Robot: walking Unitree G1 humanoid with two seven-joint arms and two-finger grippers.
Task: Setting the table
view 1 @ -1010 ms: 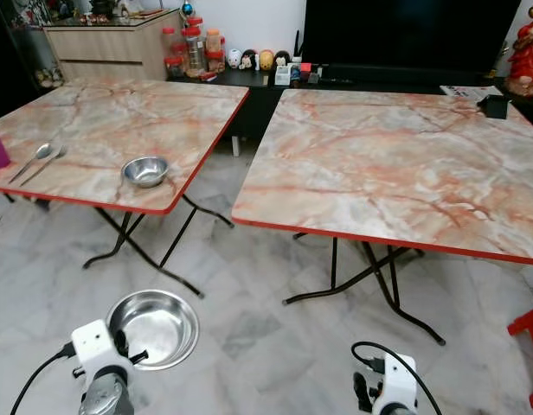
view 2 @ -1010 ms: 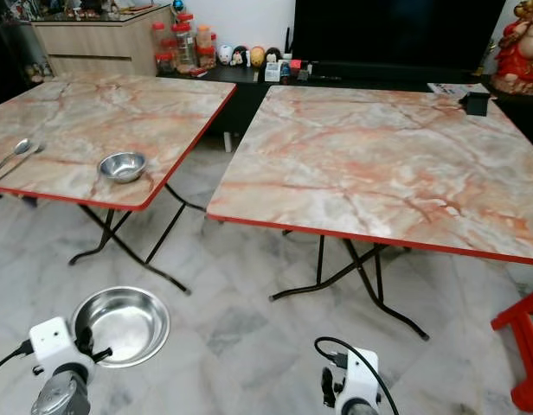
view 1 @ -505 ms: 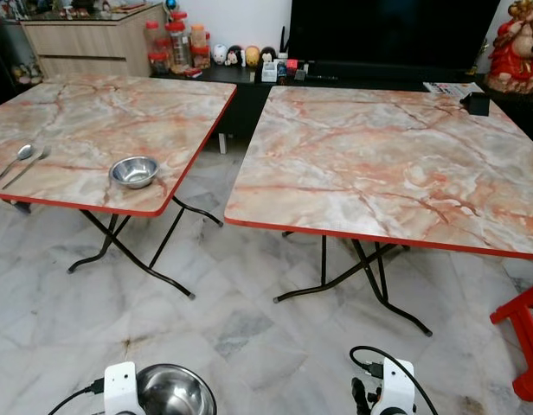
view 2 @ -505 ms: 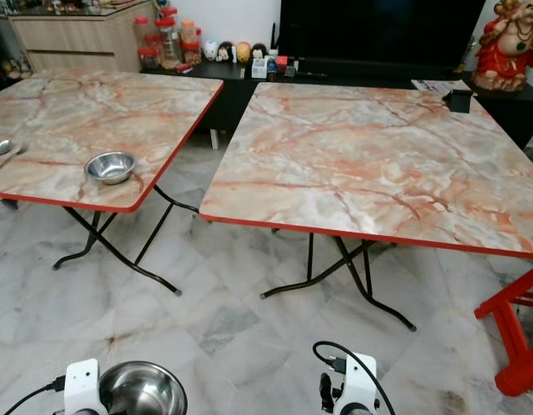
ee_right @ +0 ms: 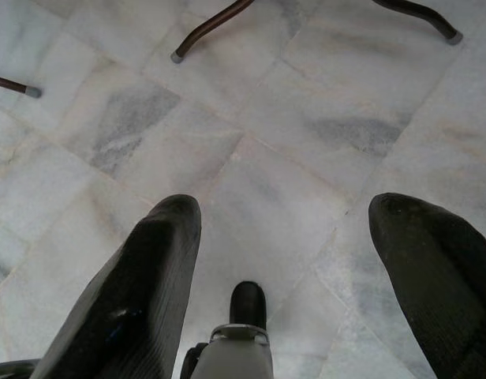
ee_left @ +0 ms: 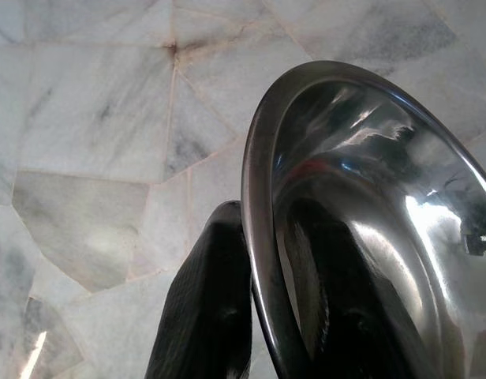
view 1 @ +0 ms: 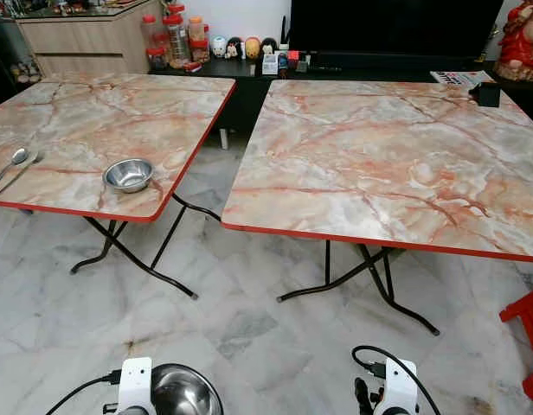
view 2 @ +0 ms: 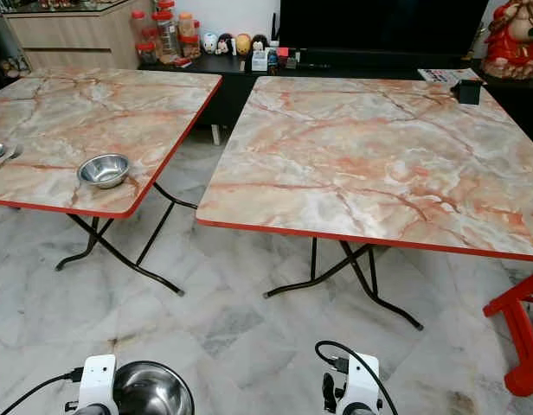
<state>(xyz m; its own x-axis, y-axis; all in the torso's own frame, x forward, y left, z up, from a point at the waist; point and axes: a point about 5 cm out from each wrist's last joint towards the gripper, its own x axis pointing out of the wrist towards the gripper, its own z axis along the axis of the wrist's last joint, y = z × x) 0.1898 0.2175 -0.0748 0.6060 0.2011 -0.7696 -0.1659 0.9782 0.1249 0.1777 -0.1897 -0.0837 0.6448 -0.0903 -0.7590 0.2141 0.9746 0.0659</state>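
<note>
Left eye view: two marbled folding tables are seen, the left table (view 1: 93,130) and the right table (view 1: 396,156), with a gap of tiled floor (view 1: 249,328) between them. A small bowl (view 1: 128,174) stands near the left table's front edge; a spoon and a fork lie at that table's far left. A held bowl (view 1: 184,393) is carried low at the frame's bottom, beside the left wrist's white housing.

Right eye view: the same scene is given. The right table is bare except for a small dark object (view 2: 468,90) at its far right corner. A red stool (view 2: 522,333) is cut off at the right edge.

Left wrist view: the left gripper (ee_left: 263,308) is clamped on the held bowl's rim, one finger (ee_left: 207,308) outside the wall, the other inside.

Right wrist view: the right gripper (ee_right: 306,268) is spread wide and empty above the floor, with table feet (ee_right: 177,56) beyond it.

Risk: the held bowl is pinched at one rim point only, so it is judged liable to swing or slip during walking. With the bowl carried so low, the red table edge could be struck while it is raised.

Hidden: the held bowl's near half and both arms are cut off by the frame. The inner finger is hard to tell apart from reflections. The spoon and fork run to the frame's edge.
</note>
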